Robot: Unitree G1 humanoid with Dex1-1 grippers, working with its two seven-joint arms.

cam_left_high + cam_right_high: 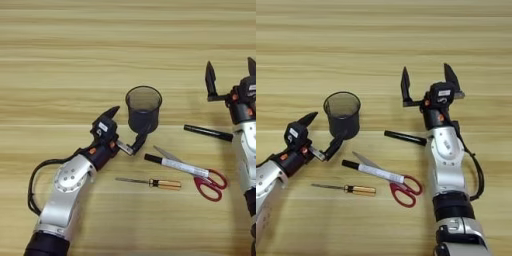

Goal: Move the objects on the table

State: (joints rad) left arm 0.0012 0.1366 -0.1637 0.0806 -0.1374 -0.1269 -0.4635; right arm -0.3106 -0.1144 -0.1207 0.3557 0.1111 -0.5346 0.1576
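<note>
**Two arms reach over the desk**

The black mesh cup [143, 109] stands upright near the middle of the desk [60, 45]. The left gripper [126, 129] has its fingers spread wide, one fingertip [140, 140] seemingly touching the cup's base. The right gripper [427, 81] hangs open above the black pen [405, 137]. Marker [372, 170], scissors [398, 187] and screwdriver [346, 188] lie nearer the front edge.

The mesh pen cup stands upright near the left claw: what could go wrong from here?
1. The open left claw has one finger against the base of the black wire-mesh pen cup; a push could tip it over.
2. The white marker lies across the red-handled scissors, so lifting one may drag the other.
3. The right claw is open above the slim black pen.
</note>
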